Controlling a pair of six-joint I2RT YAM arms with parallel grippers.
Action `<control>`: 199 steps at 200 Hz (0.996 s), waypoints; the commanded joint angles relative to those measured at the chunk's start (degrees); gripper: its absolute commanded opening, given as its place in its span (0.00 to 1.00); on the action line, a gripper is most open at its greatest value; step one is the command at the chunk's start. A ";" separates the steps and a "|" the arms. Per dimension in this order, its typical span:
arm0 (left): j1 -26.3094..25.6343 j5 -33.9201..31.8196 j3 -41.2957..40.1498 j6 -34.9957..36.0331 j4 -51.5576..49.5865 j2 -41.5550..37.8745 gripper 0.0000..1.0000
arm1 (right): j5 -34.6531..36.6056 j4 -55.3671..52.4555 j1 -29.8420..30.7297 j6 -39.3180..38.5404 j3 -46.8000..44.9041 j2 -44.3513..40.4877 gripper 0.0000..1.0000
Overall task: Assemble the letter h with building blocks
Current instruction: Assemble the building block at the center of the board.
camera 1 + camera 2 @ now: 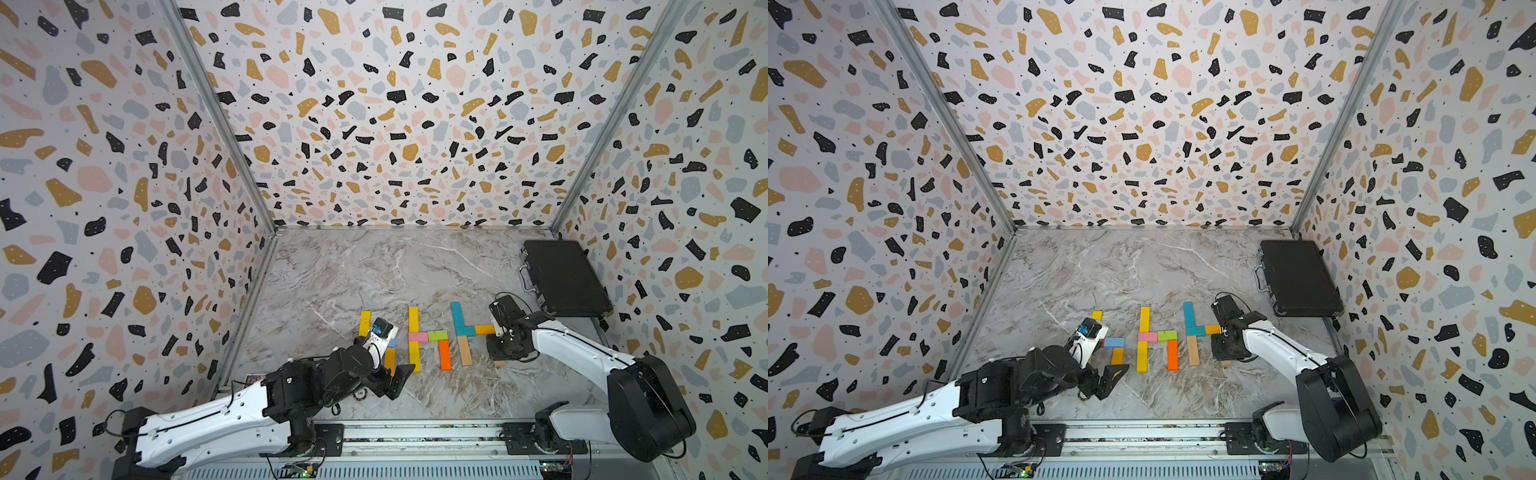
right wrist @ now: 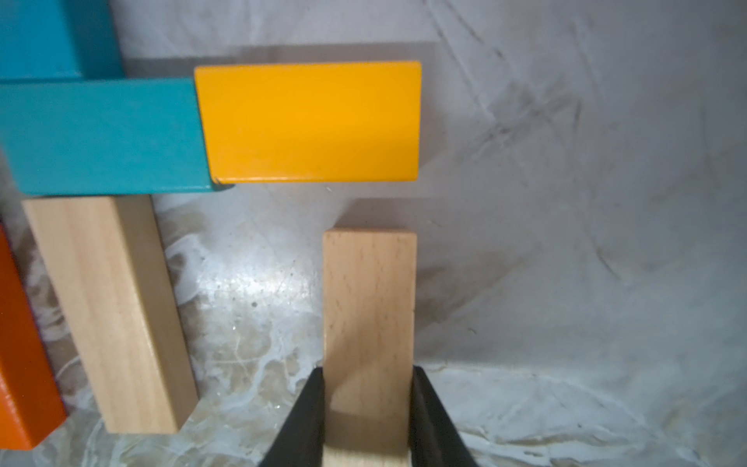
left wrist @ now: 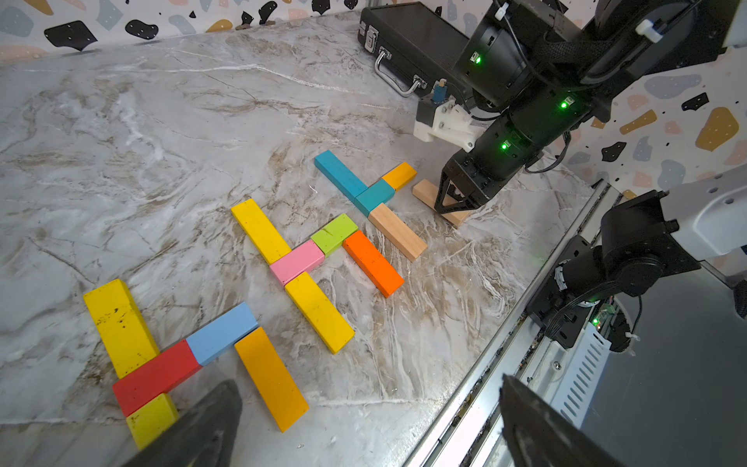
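On the marble table (image 1: 324, 282), in both top views, three block letters sit in a row near the front, with a black case (image 1: 565, 278) further back on the right. The left gripper (image 1: 400, 381) hangs over the front of the leftmost letter, jaws spread wide and empty, its arm hiding part of that letter. The right gripper (image 1: 500, 357) points down just right of the rightmost letter, with a sliver of wood block (image 1: 500, 364) showing under it. Left wrist view: the leftmost h is a scuffed yellow (image 3: 119, 325), then red (image 3: 157, 376) and light blue (image 3: 222, 333) as the bar, a yellow stub (image 3: 151, 420) below the red, and an amber leg (image 3: 271, 378) just under the blue. The middle h is top yellow (image 3: 258, 230), pink (image 3: 297, 260), green (image 3: 334, 232), bottom yellow (image 3: 319, 311) and orange (image 3: 374, 263), all butted together. The third has long teal (image 3: 339, 174), short teal (image 3: 376, 196), short amber (image 3: 399, 176) and a wood stem (image 3: 398, 232) touching, with the wood block in the right gripper beside them, low at the table. Right wrist view: the fingers (image 2: 307, 416) are clamped on the wood block's long sides. It runs parallel to the wood stem and its far end points at the short amber's outer end, with a clear gap between, so not touching. Can't tell if it's resting on the marble or just off it
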 commanded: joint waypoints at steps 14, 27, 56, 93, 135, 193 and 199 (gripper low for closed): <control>0.45 0.83 1.82 0.45 1.21 0.03 0.99 | -0.80 -0.40 -0.89 -0.53 1.76 0.94 0.18; 0.54 0.83 1.72 0.43 1.23 -0.14 0.99 | -1.15 -0.23 -1.09 -0.61 1.72 1.06 0.18; 0.60 0.94 1.74 0.47 1.08 -0.33 0.99 | -1.51 -0.08 -1.86 -0.51 1.70 1.33 0.18; 0.63 1.26 1.62 0.53 0.93 -0.60 0.99 | -2.00 0.31 -2.73 -0.50 1.78 1.65 0.19; 0.72 1.22 1.15 0.37 0.83 -1.18 0.99 | -2.46 0.56 -2.98 -0.70 1.82 1.78 0.20; 0.77 1.23 1.26 0.47 0.57 -1.34 0.99 | -1.66 0.17 -3.07 -0.22 1.78 2.00 0.41; 0.73 1.25 1.23 0.56 0.57 -1.35 0.99 | -1.49 0.14 -3.07 -0.12 1.79 1.91 0.44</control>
